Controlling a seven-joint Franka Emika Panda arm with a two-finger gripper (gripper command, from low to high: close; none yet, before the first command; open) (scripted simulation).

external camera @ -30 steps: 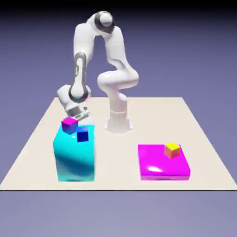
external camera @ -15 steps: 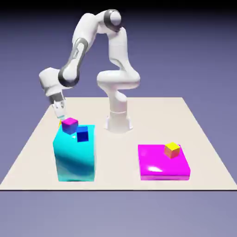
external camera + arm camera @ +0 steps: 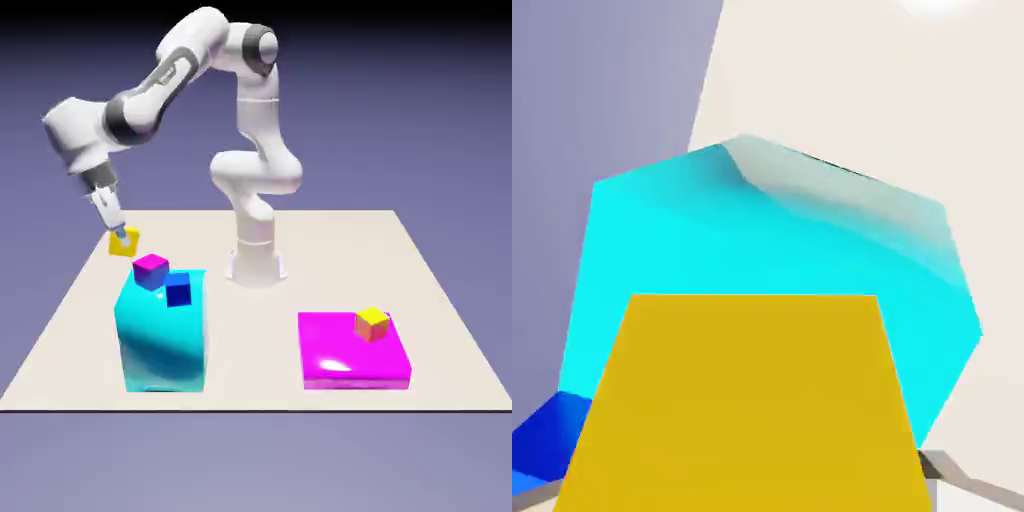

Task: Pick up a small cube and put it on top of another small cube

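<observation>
My gripper (image 3: 118, 232) is shut on the small cube (image 3: 125, 241), a tiny plain yellow one. It hangs in the air above the table, behind and just left of the cyan block (image 3: 160, 330) in the exterior view. On the cyan block's top sit a magenta-topped cube (image 3: 151, 270) and a dark blue cube (image 3: 178, 292). In the hand view the small cube (image 3: 752, 400) fills the bottom between the fingers. The cyan block (image 3: 772, 240) lies beyond it, and the blue cube (image 3: 540, 442) shows at the lower left. One fingertip (image 3: 964, 480) peeks out at the lower right.
A flat magenta slab (image 3: 352, 352) lies at the exterior view's right, carrying a yellow-topped cube with orange sides (image 3: 372, 323). The robot's white base (image 3: 256, 262) stands near the table's middle. The beige table (image 3: 250, 380) ends close in front of both blocks.
The arm has risen and swung toward the exterior view's left, away from the cyan block's top. The small yellow cube has come up with the shut gripper into plain sight.
</observation>
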